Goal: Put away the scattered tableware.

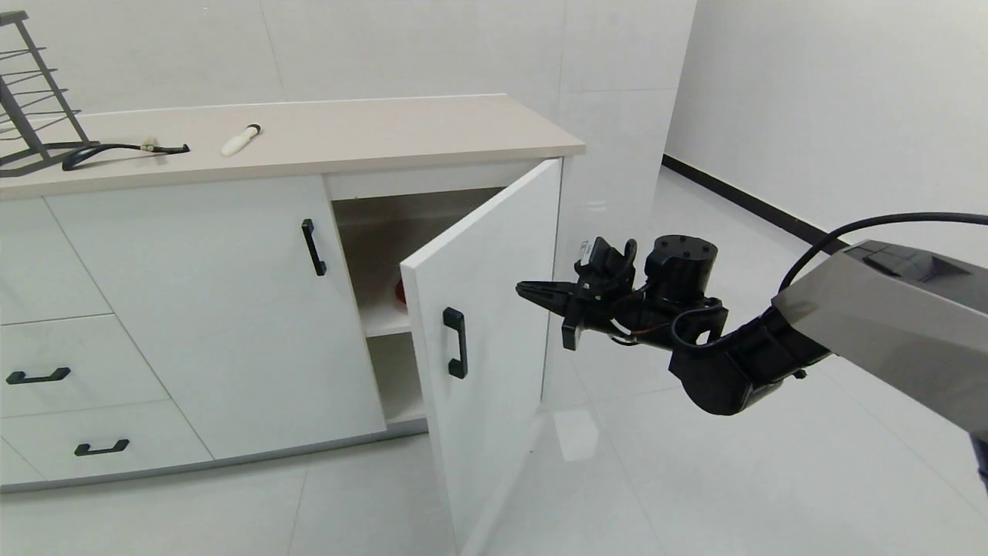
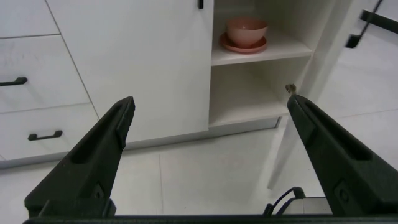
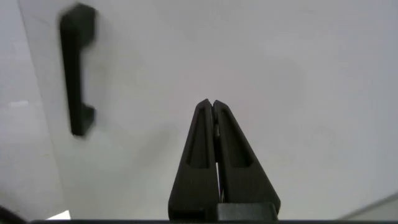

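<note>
In the head view you see the cabinet door (image 1: 494,255) standing open, its black handle (image 1: 455,342) on the outer face. The right gripper (image 1: 529,291) sits at handle height, just beside that handle, with its tip over the door's outer face. Its 2 fingers are pressed together and hold nothing; you cannot tell whether the tip touches the door. On the bench (image 1: 370,127) above the cabinet, a white-handled utensil (image 1: 241,140) lies near a black cable (image 1: 116,149), the 2 apart from each other. A wire rack (image 1: 31,93) stands at the bench's far left end.

In the left wrist view the left gripper (image 2: 210,102) has its 2 fingers spread wide with nothing between them, and it faces the open cabinet. A pink bowl (image 2: 246,30) sits upright on a pink plate (image 2: 244,46) on the upper shelf (image 2: 280,51). 2 drawers with black handles sit to one side of the closed cabinet door, the lower drawer (image 2: 43,124) under the other.

In the right wrist view the closed fingers point at the white face of the door, with the black handle off to one side of them.
</note>
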